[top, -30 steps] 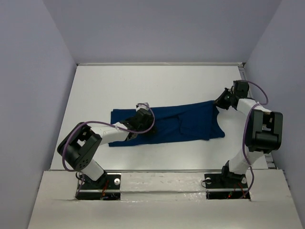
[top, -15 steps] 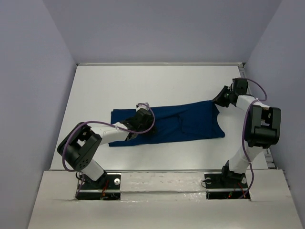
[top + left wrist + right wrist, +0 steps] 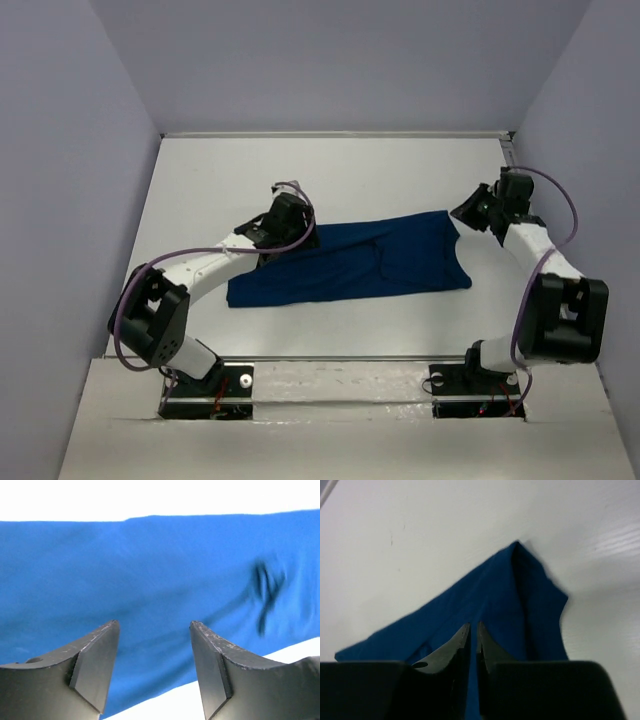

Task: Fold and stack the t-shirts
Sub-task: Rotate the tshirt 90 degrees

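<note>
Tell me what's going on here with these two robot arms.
They're working on a dark blue t-shirt, which lies folded into a long strip on the white table. The left tool is open over the strip's left part and holds nothing. The right tool, closed, sits at the far right corner with no cloth visibly gripped.

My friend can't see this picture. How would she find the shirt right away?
Start at the big white table. Across its middle lies a long, flat strip of cloth: that is the t-shirt. It is the only dark blue thing on the table, and the only soft one.
</note>
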`<state>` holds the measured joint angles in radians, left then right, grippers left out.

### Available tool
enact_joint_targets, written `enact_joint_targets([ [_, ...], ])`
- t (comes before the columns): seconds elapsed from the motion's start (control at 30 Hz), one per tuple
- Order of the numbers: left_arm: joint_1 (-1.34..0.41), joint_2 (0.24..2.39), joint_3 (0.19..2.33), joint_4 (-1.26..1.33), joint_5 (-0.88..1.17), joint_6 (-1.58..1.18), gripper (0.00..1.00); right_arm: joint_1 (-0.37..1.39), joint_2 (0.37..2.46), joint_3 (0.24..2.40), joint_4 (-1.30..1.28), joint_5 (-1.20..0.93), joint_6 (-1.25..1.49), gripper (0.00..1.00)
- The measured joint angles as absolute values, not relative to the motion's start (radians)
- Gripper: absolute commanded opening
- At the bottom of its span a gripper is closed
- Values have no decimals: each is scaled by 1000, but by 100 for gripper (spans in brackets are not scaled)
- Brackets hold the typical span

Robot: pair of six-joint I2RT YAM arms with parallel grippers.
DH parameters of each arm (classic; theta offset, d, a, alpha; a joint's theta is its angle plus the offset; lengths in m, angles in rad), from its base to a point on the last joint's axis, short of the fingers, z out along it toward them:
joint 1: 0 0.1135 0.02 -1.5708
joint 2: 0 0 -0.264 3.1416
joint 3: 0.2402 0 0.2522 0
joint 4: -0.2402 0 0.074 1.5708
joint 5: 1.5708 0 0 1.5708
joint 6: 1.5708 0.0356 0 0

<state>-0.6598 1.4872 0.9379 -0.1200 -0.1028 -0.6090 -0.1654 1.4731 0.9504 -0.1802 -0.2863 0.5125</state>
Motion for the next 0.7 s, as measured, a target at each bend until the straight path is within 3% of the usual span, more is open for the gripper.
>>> enact_joint_targets([
  [0.13,-526,1490,938,-113,-91,-588,59,-97,1343,818,-175,-307,554,1],
  [0.3,-393,1551,911,-89,-73,-569,59,-8,1322,676,-183,-341,630,0],
  [0.7,-155,1628,837,23,10,-555,58,-5,1302,480,-168,-279,819,0],
])
